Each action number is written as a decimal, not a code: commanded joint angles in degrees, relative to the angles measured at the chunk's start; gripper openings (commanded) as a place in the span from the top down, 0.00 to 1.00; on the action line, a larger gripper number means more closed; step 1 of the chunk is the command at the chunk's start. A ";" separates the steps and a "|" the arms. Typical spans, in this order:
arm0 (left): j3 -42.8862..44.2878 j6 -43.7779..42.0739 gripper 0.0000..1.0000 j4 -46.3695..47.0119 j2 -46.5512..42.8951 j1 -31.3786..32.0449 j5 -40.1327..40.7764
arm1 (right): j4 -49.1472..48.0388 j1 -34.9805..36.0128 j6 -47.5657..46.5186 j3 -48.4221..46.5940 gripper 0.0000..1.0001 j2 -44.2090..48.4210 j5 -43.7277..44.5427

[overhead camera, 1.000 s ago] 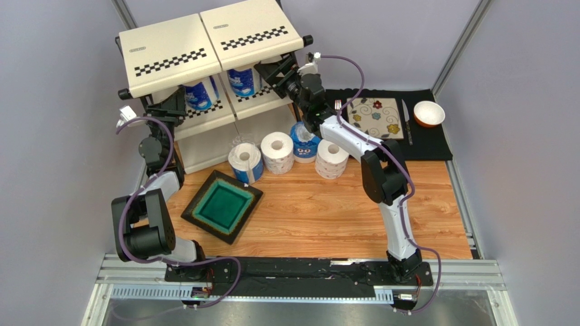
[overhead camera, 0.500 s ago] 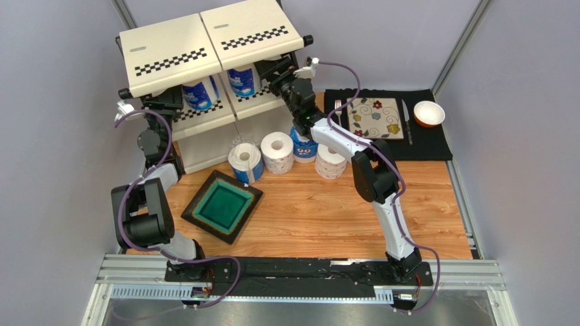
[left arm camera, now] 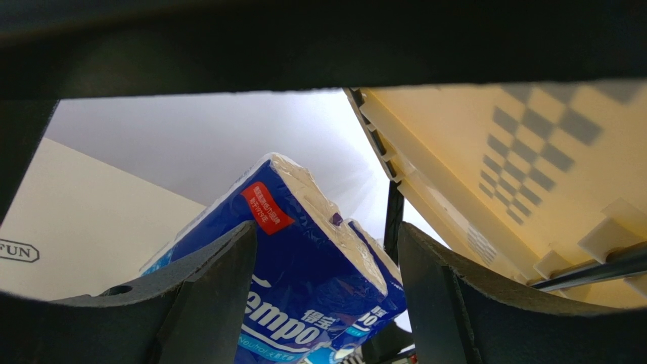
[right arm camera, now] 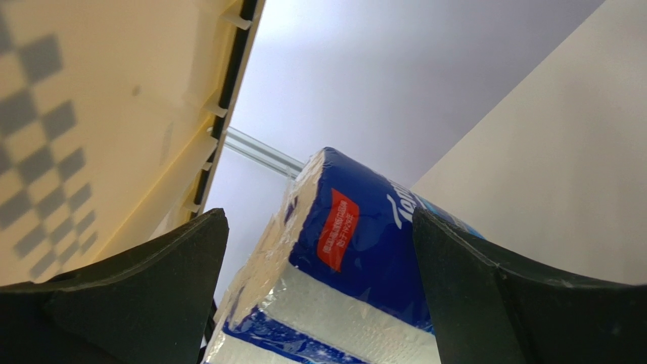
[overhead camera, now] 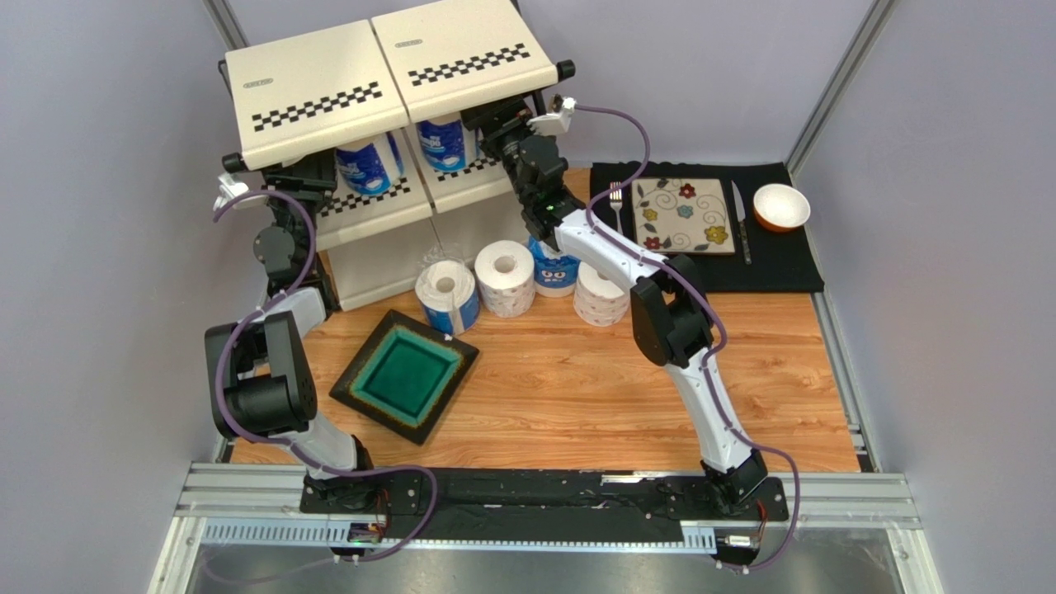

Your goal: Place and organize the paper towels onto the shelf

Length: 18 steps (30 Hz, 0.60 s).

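Two white paper towel rolls in blue-printed plastic wrap, one on the left (overhead camera: 368, 163) and one on the right (overhead camera: 443, 140), lie side by side on the middle tier of the cream-panelled shelf with checkered strips and a black tube frame (overhead camera: 335, 93), tucked under its top panels. The left gripper (left arm camera: 326, 227) reaches into that tier with its open jaws short of the left roll. The wrap shows beyond the gap, and they are not clenched on it. The right gripper (right arm camera: 319, 216) is beside the right roll with its jaws spread wide, a sliver of space showing on one side, so it looks released. Four more rolls stand on end on the wooden table (overhead camera: 595, 396) just in front of the shelf: one banded in blue (overhead camera: 446, 293), a plain white one (overhead camera: 505, 275), a blue-printed one (overhead camera: 554, 266) and another white one (overhead camera: 601, 295). A dark green square ceramic dish (overhead camera: 403, 375) sits nearer the arm bases. The step in hand appears to be shifting the shelf back and to the right. Next, both arms would need to back straight out without dragging the rolls or catching the upper panel, then come down over the row on the table.
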State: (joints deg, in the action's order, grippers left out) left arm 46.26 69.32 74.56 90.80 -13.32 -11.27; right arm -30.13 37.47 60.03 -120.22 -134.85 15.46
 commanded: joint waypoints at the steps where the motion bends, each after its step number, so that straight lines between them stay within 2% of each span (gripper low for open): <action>1: 2.61 -1.20 0.23 13.68 0.69 1.46 -2.79 | 1.04 0.32 -1.67 -5.02 0.05 -2.26 1.59; 8: 3.66 -0.59 0.24 13.77 2.10 1.98 -3.41 | 1.83 0.23 -1.85 -6.60 0.05 -3.76 0.36; 18: 5.33 -0.41 0.24 13.77 3.68 4.62 -5.52 | 0.16 0.23 -1.93 -3.53 0.05 -2.09 -1.31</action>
State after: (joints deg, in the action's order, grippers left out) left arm 49.45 69.60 75.07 94.11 -11.05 -12.69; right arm -28.10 37.43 59.42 -124.05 -137.82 14.87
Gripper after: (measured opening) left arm 0.765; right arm 0.952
